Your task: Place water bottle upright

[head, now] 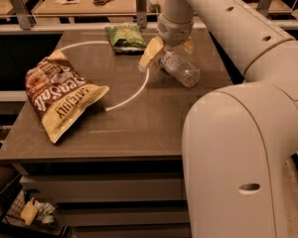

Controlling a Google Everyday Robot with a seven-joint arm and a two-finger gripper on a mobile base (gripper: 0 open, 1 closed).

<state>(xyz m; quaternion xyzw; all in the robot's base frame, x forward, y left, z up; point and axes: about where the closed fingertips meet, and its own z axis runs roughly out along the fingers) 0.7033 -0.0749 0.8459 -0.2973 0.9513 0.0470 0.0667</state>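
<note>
The water bottle (pixel 181 70), clear ribbed plastic, lies on its side on the dark table (pixel 139 128), right of a white curved line. Its neck end points toward the back left, under my gripper. My gripper (pixel 167 57) hangs from the white arm right over that neck end. It is open, with one tan finger (pixel 150 54) left of the bottle and the other (pixel 188 45) behind it. The cap is hidden by the gripper.
A brown chip bag (pixel 59 97) lies flat at the table's left. A green chip bag (pixel 124 37) lies at the back, left of the gripper. My white arm and base (pixel 238 148) fill the right side. A workbench with scissors (pixel 107 0) stands behind.
</note>
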